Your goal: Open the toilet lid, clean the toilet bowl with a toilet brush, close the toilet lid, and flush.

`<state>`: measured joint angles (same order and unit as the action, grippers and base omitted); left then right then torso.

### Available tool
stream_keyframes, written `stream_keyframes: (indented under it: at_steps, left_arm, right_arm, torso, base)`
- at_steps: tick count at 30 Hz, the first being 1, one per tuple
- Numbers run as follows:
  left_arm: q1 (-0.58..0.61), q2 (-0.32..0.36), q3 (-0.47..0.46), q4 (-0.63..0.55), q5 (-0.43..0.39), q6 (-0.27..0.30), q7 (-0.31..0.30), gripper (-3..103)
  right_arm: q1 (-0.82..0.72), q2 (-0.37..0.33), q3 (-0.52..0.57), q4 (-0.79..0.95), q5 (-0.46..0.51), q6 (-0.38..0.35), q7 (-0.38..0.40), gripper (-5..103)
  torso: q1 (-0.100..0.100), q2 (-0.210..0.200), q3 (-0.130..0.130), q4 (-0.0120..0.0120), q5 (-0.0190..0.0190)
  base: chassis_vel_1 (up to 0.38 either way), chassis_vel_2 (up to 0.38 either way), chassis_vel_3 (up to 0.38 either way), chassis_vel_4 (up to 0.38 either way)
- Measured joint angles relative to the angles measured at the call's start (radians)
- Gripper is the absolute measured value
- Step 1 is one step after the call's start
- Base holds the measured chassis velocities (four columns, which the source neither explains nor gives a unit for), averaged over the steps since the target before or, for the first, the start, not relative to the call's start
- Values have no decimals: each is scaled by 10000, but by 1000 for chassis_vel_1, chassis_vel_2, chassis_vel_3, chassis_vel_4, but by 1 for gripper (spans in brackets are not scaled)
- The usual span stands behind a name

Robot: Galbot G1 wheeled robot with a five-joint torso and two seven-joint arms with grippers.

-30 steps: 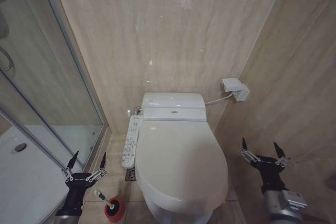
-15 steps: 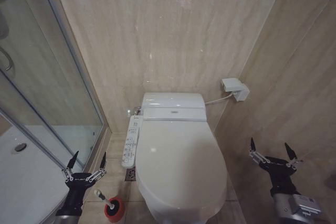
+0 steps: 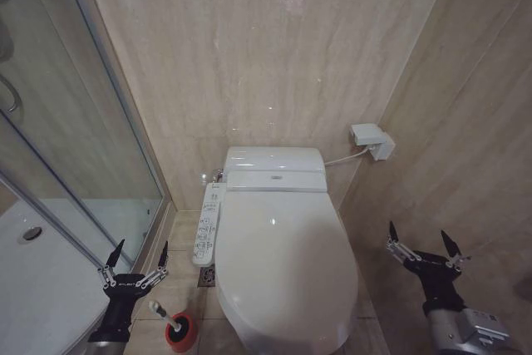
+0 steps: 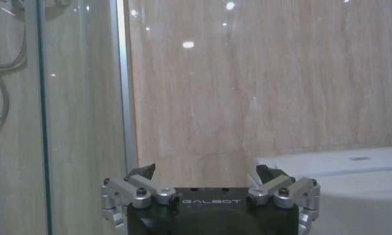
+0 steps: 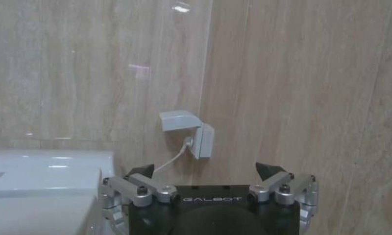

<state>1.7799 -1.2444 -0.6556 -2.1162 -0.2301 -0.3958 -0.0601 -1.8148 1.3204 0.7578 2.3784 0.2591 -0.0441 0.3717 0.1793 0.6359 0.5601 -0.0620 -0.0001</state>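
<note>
White plastic fills the middle of the head view: the toilet lid (image 3: 283, 263) lies shut over the toilet bowl (image 3: 287, 340), so opening it is not yet done. At about four o'clock from the lid, the right pincer (image 3: 422, 248) hangs with fingers spread, near the side wall, probably placed to reach the lid's edge. At eight o'clock, the left pincer (image 3: 135, 259) waits spread, just above the toilet brush (image 3: 169, 317), which leans in its red cup (image 3: 181, 332) on the floor, handy for scrubbing.
</note>
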Motion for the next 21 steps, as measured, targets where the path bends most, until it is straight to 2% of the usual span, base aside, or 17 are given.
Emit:
stream_keyframes:
  at_steps: [21]
  left_arm:
    - [0, 0, 0, 0, 0, 0, 0, 100]
  right_arm:
    - [155, -172, 78, -136, 397, 0, -276, 100]
  torso:
    - [0, 0, 0, 0, 1]
  base:
    - [0, 0, 0, 0]
